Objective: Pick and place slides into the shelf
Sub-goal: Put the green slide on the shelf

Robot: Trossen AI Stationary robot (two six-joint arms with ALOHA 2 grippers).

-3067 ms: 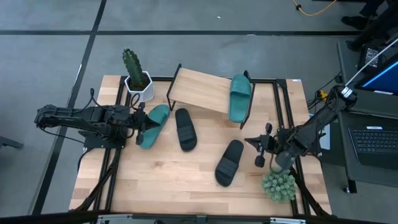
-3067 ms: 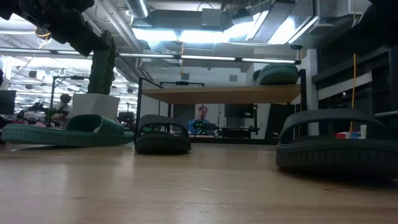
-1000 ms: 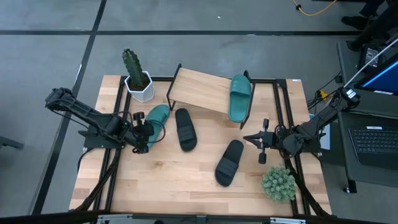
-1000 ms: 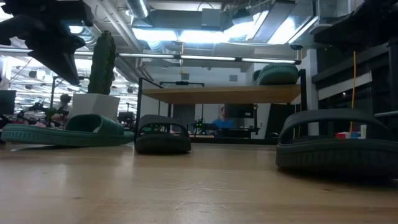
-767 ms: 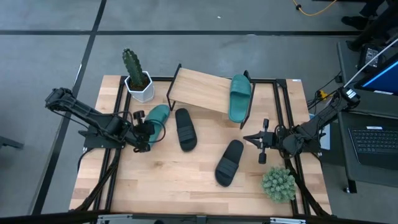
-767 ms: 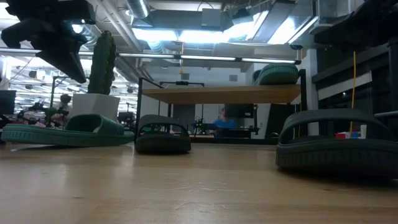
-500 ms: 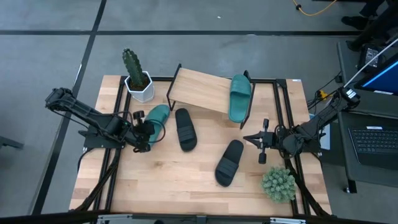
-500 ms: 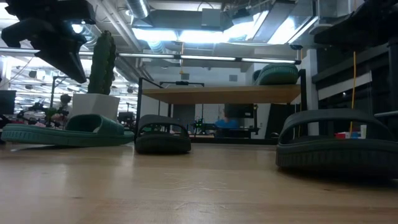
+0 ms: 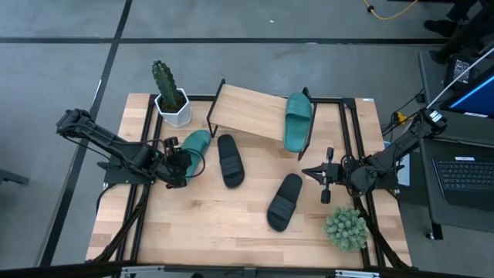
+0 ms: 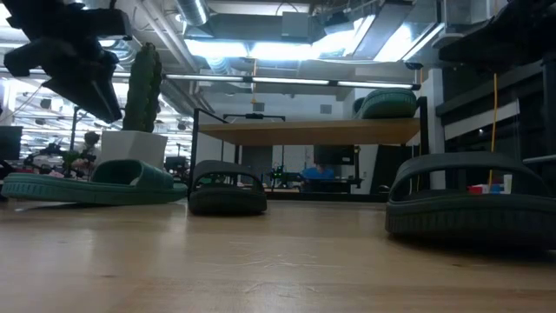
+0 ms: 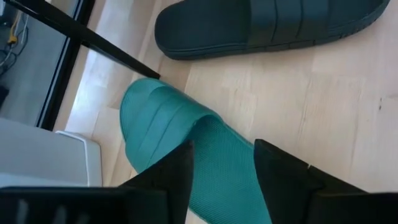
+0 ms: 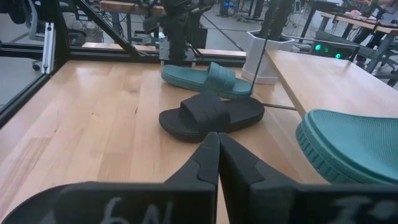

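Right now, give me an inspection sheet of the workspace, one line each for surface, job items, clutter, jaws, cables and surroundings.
Surface: wooden table, bare at the front.
Job's things: one teal slide lies on the shelf at its right end; the other teal slide and two black slides lie on the table.
Clutter: potted cactus at the back left; small green plant at the front right.
Grippers: left gripper over the table's teal slide, jaws part open well above it; right gripper near the right black slide, jaws shut, holding nothing.
Cables: yellow cable on the floor behind.
Surroundings: laptop on a side desk to the right.
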